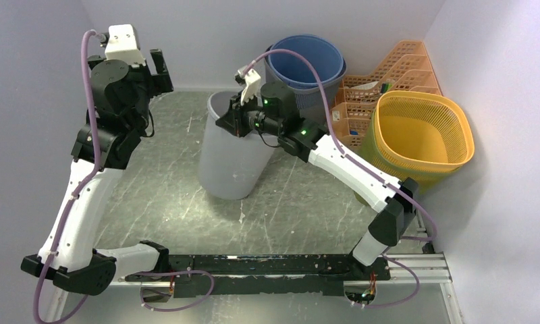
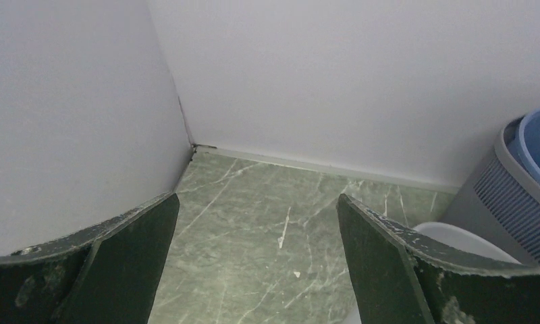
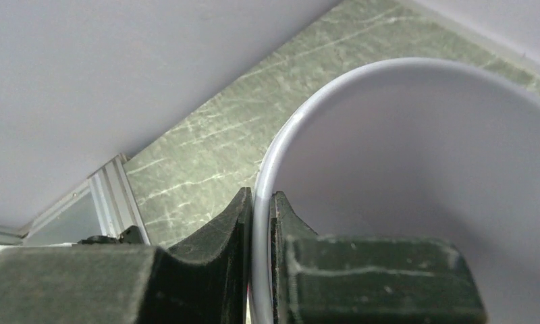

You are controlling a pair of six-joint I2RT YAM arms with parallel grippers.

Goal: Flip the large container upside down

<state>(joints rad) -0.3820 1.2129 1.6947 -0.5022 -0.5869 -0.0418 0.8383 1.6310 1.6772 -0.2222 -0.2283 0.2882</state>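
Your large grey container [image 1: 232, 162] stands mouth up in the middle of the table [image 1: 159, 192], not yet turned over. Your right hand [image 1: 232, 121] is pinched onto its near-side rim [image 3: 271, 169], one finger inside the wall and one outside. Your left hand [image 1: 160, 73] hangs raised near the far left corner, jaws spread wide, holding nothing. A yellow basket [image 1: 426, 135] sits well to the right.

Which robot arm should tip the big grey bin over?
The right. The right gripper is shut on the rim of the tall pale grey plastic bin, so it can probably tip it from there. The left gripper hangs open, apart from the bin, holding nothing.
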